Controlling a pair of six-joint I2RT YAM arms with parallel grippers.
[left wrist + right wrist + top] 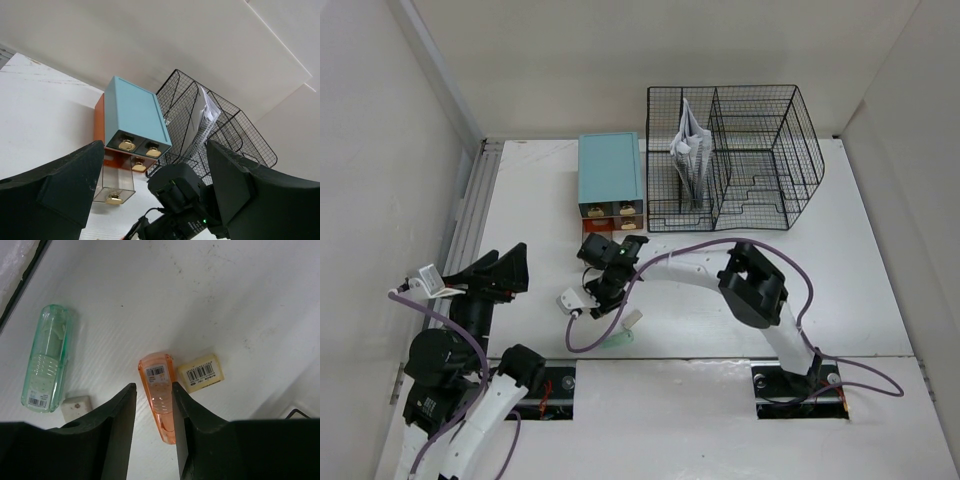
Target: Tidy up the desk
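Observation:
The desk (pixel 850 270) is a white tabletop with pale walls around it and a ribbed rail (pixel 470 215) on its left. My right gripper (pixel 603 292) reaches left across it. In the right wrist view its jaws (pixel 153 386) are open and straddle an orange see-through case (pixel 161 395) lying on the desk (pixel 225 290). The right finger touches the case and a gap shows on the left. My left gripper (pixel 506 268) is open wide and empty (pixel 155 150), raised at the near left.
A teal-topped drawer box (pixel 610 172) stands at the back with one clear drawer (pixel 116 186) pulled out. A black wire-mesh rack (pixel 735 160) holds papers. A green see-through case (pixel 47 360), a small white eraser (pixel 76 407) and a barcoded yellowish eraser (pixel 201 372) lie by the orange case.

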